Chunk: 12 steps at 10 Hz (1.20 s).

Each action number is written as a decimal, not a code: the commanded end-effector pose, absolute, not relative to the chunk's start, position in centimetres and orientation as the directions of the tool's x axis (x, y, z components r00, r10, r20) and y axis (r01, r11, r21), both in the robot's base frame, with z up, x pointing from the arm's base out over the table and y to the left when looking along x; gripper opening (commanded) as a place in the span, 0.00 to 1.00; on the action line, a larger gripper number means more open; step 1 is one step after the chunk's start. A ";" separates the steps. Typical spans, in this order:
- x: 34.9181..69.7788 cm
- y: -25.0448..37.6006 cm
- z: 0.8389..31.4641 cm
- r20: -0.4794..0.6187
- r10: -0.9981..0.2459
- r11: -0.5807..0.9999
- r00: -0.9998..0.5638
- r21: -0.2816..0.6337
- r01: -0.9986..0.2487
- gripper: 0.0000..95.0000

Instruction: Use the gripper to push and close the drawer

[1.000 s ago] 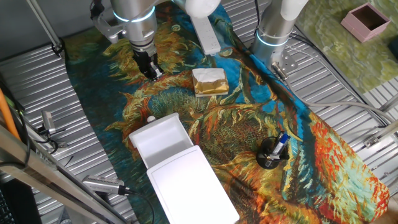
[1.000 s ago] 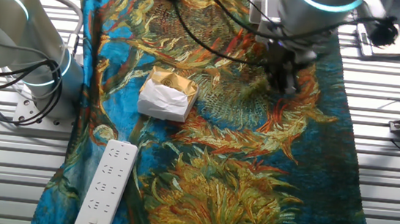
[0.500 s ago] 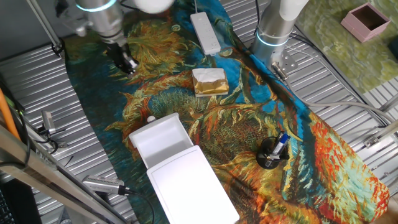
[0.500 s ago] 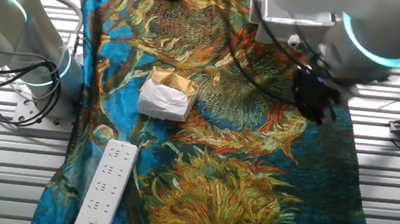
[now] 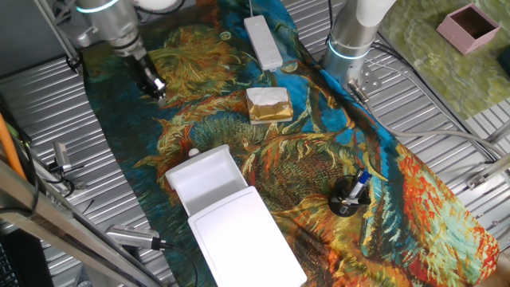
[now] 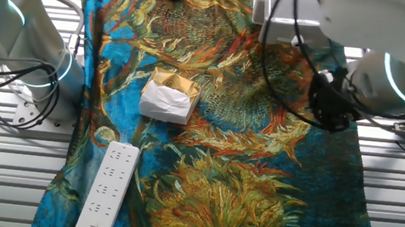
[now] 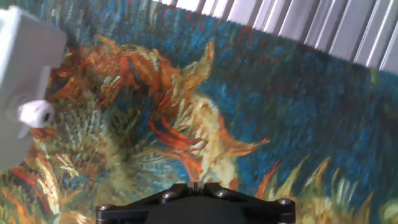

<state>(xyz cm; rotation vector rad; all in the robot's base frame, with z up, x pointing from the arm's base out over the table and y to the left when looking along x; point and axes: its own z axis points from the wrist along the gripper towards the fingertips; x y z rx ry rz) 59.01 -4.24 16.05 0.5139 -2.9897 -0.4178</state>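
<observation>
The drawer [image 5: 204, 178] is a shallow white tray pulled out of its flat white box [image 5: 247, 239], with a small round knob [image 5: 192, 152] on its far end. My black gripper [image 5: 156, 89] hangs over the sunflower cloth, beyond the knob and a little to its left, apart from the drawer. It also shows in the other fixed view [image 6: 330, 117] near the cloth's right edge. In the hand view the gripper [image 7: 196, 184] has its jaws together and empty, and the drawer front [image 7: 22, 68] with its knob [image 7: 35, 113] is at the left edge.
A white-and-gold block [image 5: 268, 104] lies mid-cloth and a long power strip [image 5: 264, 41] at the back. The other arm's column [image 5: 351, 44] stands at the back right. A black pen holder [image 5: 348, 197] is at the right, and a pink box [image 5: 472, 25] at the far corner.
My gripper has swung left across the cloth, away from the block, towards the cloth's left edge. The drawer has not moved.
</observation>
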 end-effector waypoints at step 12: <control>62.1 6.2 15.8 0.045 -0.173 0.946 -0.984 0.285 -0.154 0.40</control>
